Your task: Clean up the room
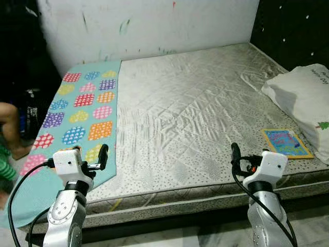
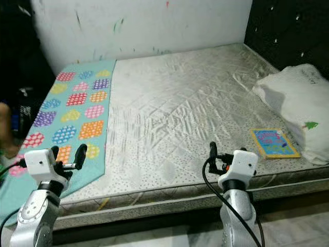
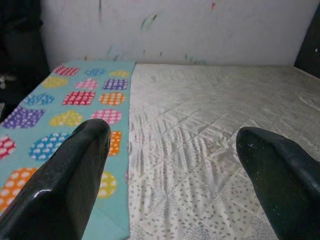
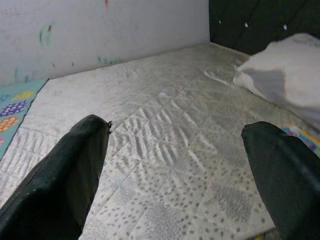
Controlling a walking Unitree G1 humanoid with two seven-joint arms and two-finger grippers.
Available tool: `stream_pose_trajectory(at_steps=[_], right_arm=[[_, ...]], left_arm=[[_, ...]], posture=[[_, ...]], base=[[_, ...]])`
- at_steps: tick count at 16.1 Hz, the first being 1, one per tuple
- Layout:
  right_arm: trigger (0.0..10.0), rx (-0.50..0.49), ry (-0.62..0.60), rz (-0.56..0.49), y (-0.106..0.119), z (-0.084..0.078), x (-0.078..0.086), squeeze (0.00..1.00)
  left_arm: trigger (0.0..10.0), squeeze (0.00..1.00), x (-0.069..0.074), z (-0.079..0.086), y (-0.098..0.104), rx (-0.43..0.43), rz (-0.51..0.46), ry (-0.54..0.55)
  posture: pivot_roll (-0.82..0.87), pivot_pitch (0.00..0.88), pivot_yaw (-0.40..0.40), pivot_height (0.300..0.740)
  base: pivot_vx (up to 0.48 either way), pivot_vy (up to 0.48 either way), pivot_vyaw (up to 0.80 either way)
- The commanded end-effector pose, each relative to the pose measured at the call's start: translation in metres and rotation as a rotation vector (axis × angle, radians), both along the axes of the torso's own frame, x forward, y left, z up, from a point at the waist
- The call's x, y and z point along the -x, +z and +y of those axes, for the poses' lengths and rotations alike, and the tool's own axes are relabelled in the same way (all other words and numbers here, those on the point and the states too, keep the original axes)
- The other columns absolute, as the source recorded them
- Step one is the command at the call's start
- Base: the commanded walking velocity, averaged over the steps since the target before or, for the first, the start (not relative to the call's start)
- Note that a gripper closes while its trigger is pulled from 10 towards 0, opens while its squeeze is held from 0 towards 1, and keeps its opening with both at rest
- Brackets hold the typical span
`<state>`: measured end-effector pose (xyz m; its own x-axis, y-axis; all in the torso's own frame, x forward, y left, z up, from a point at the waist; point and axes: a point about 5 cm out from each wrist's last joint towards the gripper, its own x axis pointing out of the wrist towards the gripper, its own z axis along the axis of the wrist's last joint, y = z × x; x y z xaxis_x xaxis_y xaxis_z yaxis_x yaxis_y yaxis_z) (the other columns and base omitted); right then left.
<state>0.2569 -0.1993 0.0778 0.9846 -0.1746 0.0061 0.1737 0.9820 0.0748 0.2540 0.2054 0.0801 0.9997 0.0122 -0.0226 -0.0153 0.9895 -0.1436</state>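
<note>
A grey quilted mattress point(image 1: 195, 103) lies before me. A teal blanket point(image 1: 82, 116) with bright dotted patches covers its left strip and hangs over the near left corner. A small colourful book point(image 1: 286, 142) lies flat near the right front edge, next to a white pillow point(image 1: 306, 100). My left gripper point(image 1: 91, 154) hovers open over the blanket's near end, holding nothing; its fingers point(image 3: 65, 185) stand wide apart. Above the front edge, left of the book, my right gripper point(image 1: 241, 157) is open and empty too, with its fingers point(image 4: 60, 180) spread wide.
A stained white wall point(image 1: 149, 25) runs behind the mattress and a dark tufted headboard point(image 1: 293, 31) stands at the right. A person's leg point(image 1: 10, 123) shows at the far left beside the bed. Tiled floor point(image 1: 205, 239) lies below the front edge.
</note>
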Motion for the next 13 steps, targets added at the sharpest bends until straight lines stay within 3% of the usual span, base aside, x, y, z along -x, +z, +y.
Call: stream_pose_trajectory(at_steps=[1, 4, 6, 10, 13], right_arm=[[10.0, -0.007, -0.022, -0.010, 0.002, 0.000, 0.002, 0.00], [10.0, 0.004, -0.047, -0.002, 0.002, -0.007, 0.004, 0.00], [10.0, 0.041, 0.018, -0.004, 0.009, -0.006, -0.006, 0.00], [10.0, 0.089, 0.145, 0.003, 0.020, 0.000, -0.031, 0.00], [10.0, 0.086, 0.197, 0.018, 0.019, 0.009, -0.040, 0.00]], left_arm=[[10.0, 0.00, -0.003, -0.002, 0.002, -0.017, 0.010, -0.035], [10.0, 0.00, -0.006, -0.013, 0.000, -0.011, 0.014, -0.065], [10.0, 0.00, -0.003, -0.018, -0.002, 0.022, 0.003, -0.029], [10.0, 0.00, 0.017, -0.016, -0.008, 0.074, -0.006, 0.115], [10.0, 0.00, 0.031, -0.009, -0.013, 0.075, 0.002, 0.181]], posture=[[0.00, 0.000, 0.187, 0.740], [-0.01, 0.000, 0.167, 0.740], [0.01, 0.000, 0.095, 0.740], [0.07, 0.008, -0.027, 0.740], [0.12, 0.010, -0.065, 0.740]], base=[[0.000, 0.000, 0.00], [0.000, 0.000, 0.00], [0.000, 0.000, 0.00], [0.000, 0.000, 0.00], [0.000, 0.000, 0.00]])
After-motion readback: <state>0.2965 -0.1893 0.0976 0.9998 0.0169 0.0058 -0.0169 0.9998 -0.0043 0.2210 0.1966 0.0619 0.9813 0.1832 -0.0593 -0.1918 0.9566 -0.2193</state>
